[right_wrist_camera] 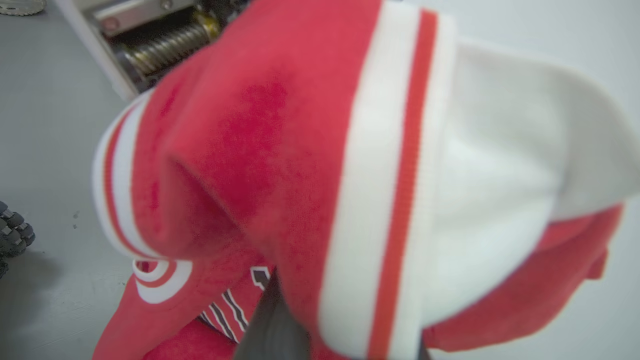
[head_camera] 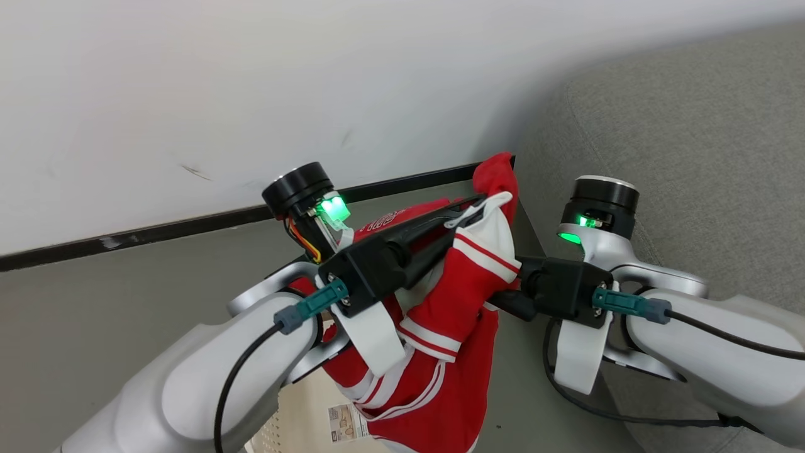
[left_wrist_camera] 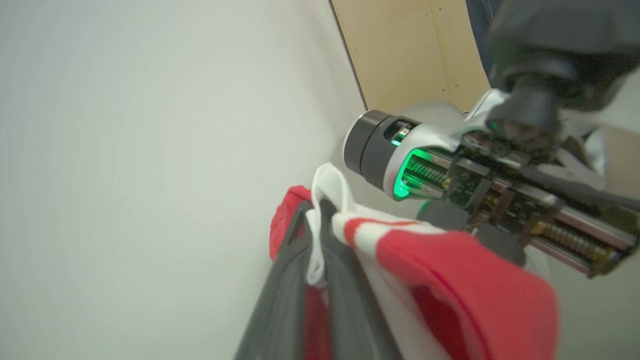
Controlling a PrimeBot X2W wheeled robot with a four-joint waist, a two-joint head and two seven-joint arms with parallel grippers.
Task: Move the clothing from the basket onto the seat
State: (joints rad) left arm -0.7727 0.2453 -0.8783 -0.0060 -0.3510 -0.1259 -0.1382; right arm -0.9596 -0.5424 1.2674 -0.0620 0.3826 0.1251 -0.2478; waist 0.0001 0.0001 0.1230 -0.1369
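The clothing (head_camera: 453, 302), a red jersey with white striped trim, hangs in the air from my left gripper (head_camera: 481, 202). That gripper is shut on a white edge of it. In the left wrist view the two dark fingers (left_wrist_camera: 340, 280) pinch the white fabric (left_wrist_camera: 320, 220). My right gripper (head_camera: 500, 305) reaches in from the right and is closed into a red and white fold. The cloth (right_wrist_camera: 390, 165) drapes over its fingers, with one dark finger (right_wrist_camera: 272, 320) showing. The jersey's lower end reaches down to the cream basket (head_camera: 280, 428) with its paper label (head_camera: 346, 423). The grey seat (head_camera: 692, 126) lies to the right.
A white wall with a dark baseboard (head_camera: 188, 223) stands straight ahead, above grey floor (head_camera: 94, 327). A tan panel (left_wrist_camera: 410, 50) shows beyond the right arm in the left wrist view. A dark toothed part (right_wrist_camera: 12, 232) sits low at the left of the right wrist view.
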